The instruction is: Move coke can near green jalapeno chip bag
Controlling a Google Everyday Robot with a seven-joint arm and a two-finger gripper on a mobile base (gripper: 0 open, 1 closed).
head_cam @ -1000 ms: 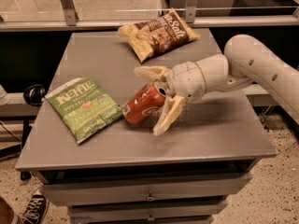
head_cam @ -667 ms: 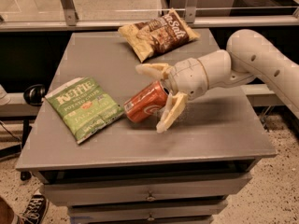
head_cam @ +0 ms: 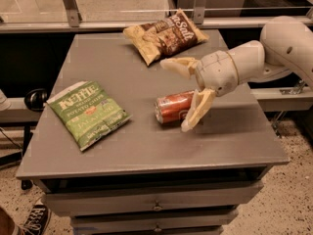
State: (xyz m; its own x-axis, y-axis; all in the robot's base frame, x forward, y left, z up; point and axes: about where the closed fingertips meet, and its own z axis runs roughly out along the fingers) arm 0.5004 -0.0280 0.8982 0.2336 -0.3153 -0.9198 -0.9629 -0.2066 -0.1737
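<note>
The claw (head_cam: 175, 95) hangs spread wide, right of the green bag (head_cam: 88, 112), one finger above the can (head_cam: 172, 108), the other at its end away from the bag, pinching nothing. The can lies on its side near the bag, not touching, which looks close enough for the task.

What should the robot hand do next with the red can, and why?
Probably leave the coke can where it lies and draw the open gripper away. Its fingers stand open either side of the can, which lies on its side with bare table between it and the green jalapeno chip bag.
</note>
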